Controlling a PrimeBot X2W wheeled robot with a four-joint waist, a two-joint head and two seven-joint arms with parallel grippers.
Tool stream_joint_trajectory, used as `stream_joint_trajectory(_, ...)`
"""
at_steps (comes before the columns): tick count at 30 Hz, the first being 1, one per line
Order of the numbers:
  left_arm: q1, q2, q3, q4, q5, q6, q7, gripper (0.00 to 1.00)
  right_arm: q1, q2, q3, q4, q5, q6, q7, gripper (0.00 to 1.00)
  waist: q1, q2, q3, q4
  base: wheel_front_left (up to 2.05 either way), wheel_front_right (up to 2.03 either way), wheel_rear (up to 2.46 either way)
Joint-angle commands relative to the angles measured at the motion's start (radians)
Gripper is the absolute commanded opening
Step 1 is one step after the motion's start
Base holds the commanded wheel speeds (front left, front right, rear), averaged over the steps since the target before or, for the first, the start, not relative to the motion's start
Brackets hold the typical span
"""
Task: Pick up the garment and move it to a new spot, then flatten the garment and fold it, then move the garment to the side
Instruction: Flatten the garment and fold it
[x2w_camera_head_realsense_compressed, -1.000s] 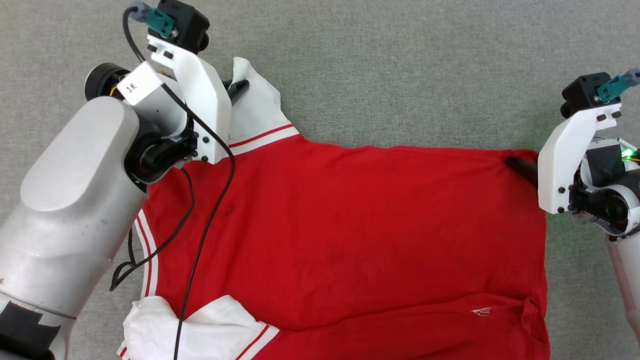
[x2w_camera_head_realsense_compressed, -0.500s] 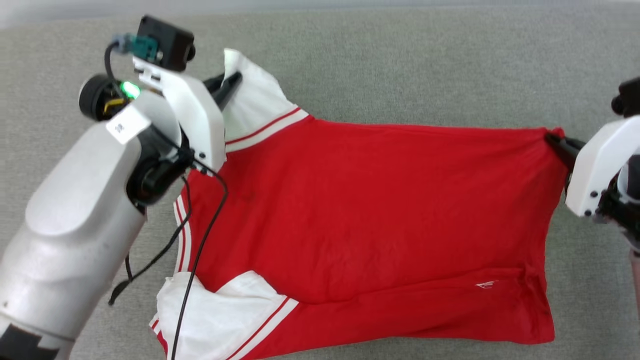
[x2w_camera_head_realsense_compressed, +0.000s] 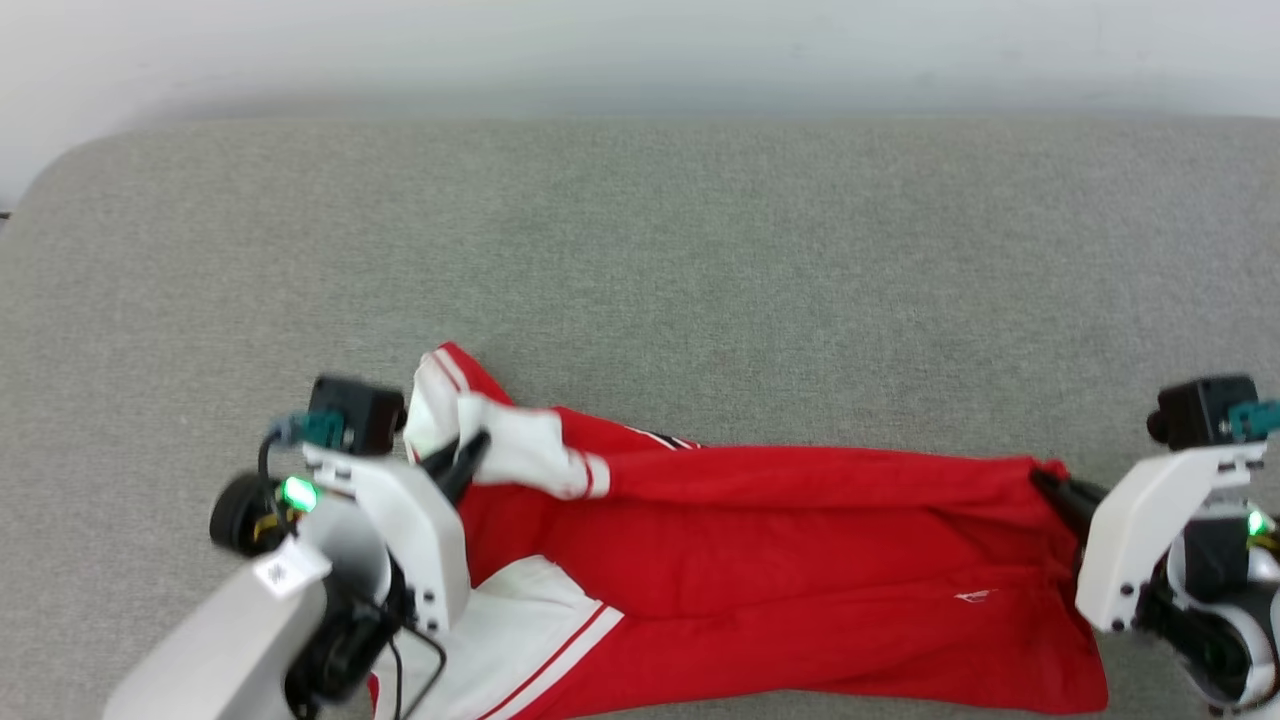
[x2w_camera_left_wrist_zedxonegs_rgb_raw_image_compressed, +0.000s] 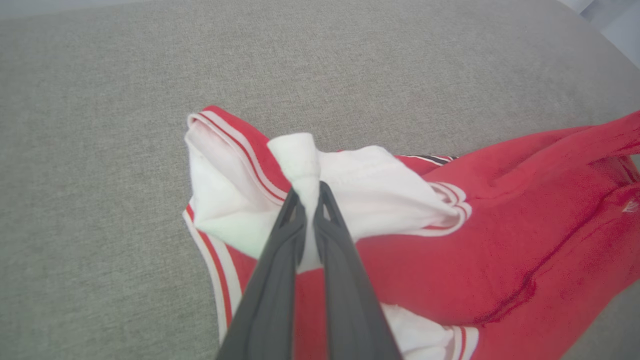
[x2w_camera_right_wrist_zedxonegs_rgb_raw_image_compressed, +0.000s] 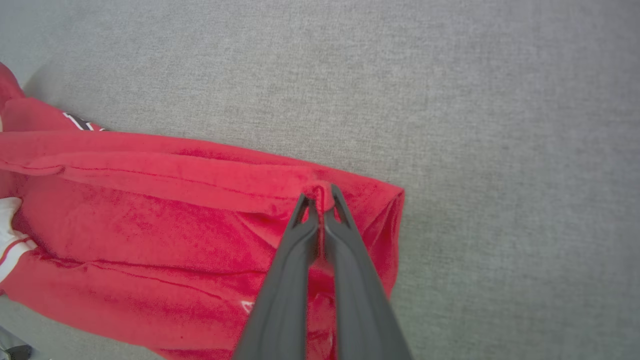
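Left gripper: we see its dark fingers pinching a white sleeve fold | garment: red body trailing right, striped trim | grey surface beneath

no readable text on the garment or the arm's white tag
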Motion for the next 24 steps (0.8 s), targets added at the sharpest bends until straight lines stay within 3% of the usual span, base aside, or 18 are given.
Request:
stream_joint_trajectory(1,0.021,0.006,0.005,-0.012,-0.008,0.008,-0.007,0.0,0.019,0.005,-0.005,-0.005,0.007,-0.001,-0.01,0.0,0.0,0.0,-0.011,0.008,0.0,0.0,0.0)
stream_joint_trajectory(4,0.12,0.011,0.017,-0.051,-0.04,0.049,-0.028,0.0,0.079,0.018,-0.023,0.006,0.01,-0.001,-0.021,0.0,0.0,0.0,-0.029,0.016,0.0,0.0,0.0)
stream_joint_trajectory(5,0.206,0.015,0.028,-0.089,-0.069,0.089,-0.047,0.0,0.127,0.035,-0.041,0.019,0.015,-0.001,-0.037,0.0,0.0,0.0,-0.04,0.022,0.0,0.0,0.0)
stream_joint_trajectory(10,0.318,0.004,0.046,-0.11,-0.113,0.132,-0.079,0.0,0.18,0.058,-0.058,0.047,0.01,-0.001,-0.085,0.0,0.0,0.0,-0.046,0.023,0.0,0.0,0.0)
stream_joint_trajectory(11,0.329,-0.004,0.042,-0.107,-0.122,0.128,-0.083,0.0,0.184,0.062,-0.062,0.051,0.008,-0.001,-0.101,0.07,0.0,0.0,-0.046,0.024,0.0,0.0,0.0)
stream_joint_trajectory(12,0.335,-0.015,0.039,-0.102,-0.125,0.123,-0.09,0.0,0.195,0.07,-0.063,0.061,0.013,-0.001,-0.104,0.24,0.0,0.0,-0.047,0.026,0.0,0.0,0.0)
stream_joint_trajectory(13,0.341,-0.023,0.038,-0.093,-0.131,0.118,-0.097,0.13,0.205,0.073,-0.062,0.064,0.011,-0.001,-0.113,0.34,0.0,0.0,-0.048,0.026,0.0,0.0,0.0)
stream_joint_trajectory(14,0.346,-0.033,0.035,-0.08,-0.133,0.113,-0.104,0.36,0.21,0.081,-0.07,0.066,0.011,-0.001,-0.128,0.53,0.0,0.0,-0.049,0.025,0.0,0.0,0.0)
stream_joint_trajectory(15,0.348,-0.045,0.029,-0.068,-0.135,0.106,-0.112,0.55,0.216,0.086,-0.071,0.068,0.01,-0.001,-0.143,1.0,0.0,0.0,-0.051,0.025,0.0,0.0,0.0)
stream_joint_trajectory(16,0.345,-0.055,0.028,-0.057,-0.134,0.1,-0.124,0.93,0.222,0.092,-0.071,0.068,0.008,-0.001,-0.161,1.0,0.0,0.0,-0.052,0.024,0.0,0.0,0.0)
stream_joint_trajectory(17,0.341,-0.068,0.031,-0.046,-0.132,0.093,-0.143,1.0,0.225,0.098,-0.076,0.063,0.007,-0.001,-0.188,1.0,0.0,0.0,-0.053,0.023,0.0,0.0,0.0)
stream_joint_trajectory(24,0.323,-0.104,0.056,-0.016,-0.079,0.072,-0.305,1.0,0.241,0.134,-0.103,0.013,-0.021,-0.001,-0.372,1.0,0.0,0.0,-0.088,0.014,0.0,0.0,0.0)
